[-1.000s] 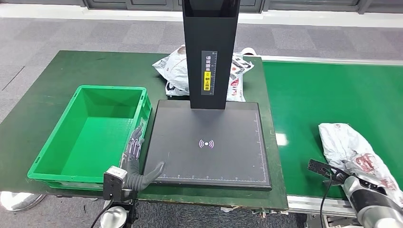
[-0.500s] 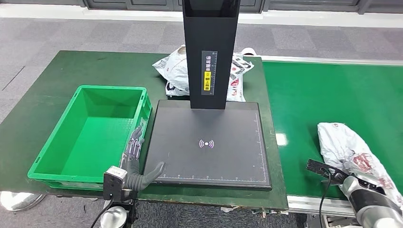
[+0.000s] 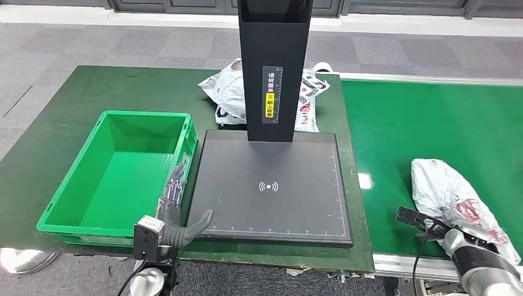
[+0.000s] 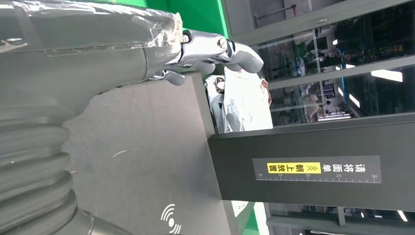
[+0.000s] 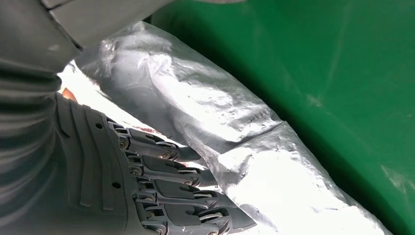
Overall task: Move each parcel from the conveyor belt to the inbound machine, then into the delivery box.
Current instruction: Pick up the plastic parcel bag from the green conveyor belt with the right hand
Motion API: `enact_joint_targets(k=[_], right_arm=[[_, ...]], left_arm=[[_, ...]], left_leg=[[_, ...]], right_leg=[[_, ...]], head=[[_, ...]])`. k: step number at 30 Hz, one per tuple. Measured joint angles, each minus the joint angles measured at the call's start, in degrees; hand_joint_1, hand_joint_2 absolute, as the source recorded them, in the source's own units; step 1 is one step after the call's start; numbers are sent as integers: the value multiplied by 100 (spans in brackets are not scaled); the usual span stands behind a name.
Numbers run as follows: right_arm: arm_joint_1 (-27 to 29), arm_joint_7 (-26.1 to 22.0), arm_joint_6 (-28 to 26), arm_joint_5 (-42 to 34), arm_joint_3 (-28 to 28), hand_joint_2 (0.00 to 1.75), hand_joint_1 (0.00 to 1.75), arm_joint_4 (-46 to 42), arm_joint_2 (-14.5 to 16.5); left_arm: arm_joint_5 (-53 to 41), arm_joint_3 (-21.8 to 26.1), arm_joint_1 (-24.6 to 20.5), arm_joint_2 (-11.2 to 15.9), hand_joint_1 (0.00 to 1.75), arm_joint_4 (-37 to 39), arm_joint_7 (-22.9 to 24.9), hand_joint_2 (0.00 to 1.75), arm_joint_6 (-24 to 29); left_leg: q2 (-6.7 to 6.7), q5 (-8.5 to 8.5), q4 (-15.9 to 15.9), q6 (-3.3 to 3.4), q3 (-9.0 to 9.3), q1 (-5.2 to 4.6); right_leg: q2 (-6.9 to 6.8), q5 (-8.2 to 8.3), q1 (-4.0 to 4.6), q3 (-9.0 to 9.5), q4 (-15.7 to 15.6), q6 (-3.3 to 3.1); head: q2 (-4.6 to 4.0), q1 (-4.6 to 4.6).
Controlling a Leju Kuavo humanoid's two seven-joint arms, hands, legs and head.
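A crumpled white and silver parcel (image 3: 453, 196) lies on the green conveyor belt (image 3: 425, 117) at the right. My right hand (image 3: 457, 226) is at its near edge. In the right wrist view the dark fingers (image 5: 166, 186) lie stretched against the parcel (image 5: 235, 132), with the thumb above it, and no grip shows. My left hand (image 3: 177, 209) rests open, fingers spread, between the green delivery box (image 3: 145, 115) and the black plate of the inbound machine (image 3: 271, 209). The left hand (image 4: 210, 49) holds nothing.
The machine's black column (image 3: 271, 68) rises from the plate's far edge. Behind it lies a second white parcel (image 3: 225, 92), also visible as the parcel (image 4: 242, 100) past the column. The delivery box has nothing in it. The dark green table ends close in front of me.
The parcel on the belt and my right hand have shifted slightly to the left. My left hand has stayed put.
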Motion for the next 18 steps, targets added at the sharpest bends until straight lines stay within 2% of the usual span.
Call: enact_joint_targets(k=[4,8,18], right_arm=[[24,-28,-32,-17,0,175,0,-22,10],[53,-82,-103,-37,0,175,175,-49,24],[38,-179,-196,-54,-2,175,175,-147,36]], left_arm=[[0,0,4,0,0,-5,2,175,-2],[-1,2,18,0,0,-25,9,175,-7],[84,50,24,2,0,-46,11,175,-103]], left_leg=[[0,-1,0,1,0,0],[1,-1,1,2,1,0],[1,-1,2,2,2,2]], right_leg=[[0,0,0,1,0,0],[0,0,0,2,0,1],[0,1,3,2,0,3]], head=[[0,0],[0,0],[0,0]])
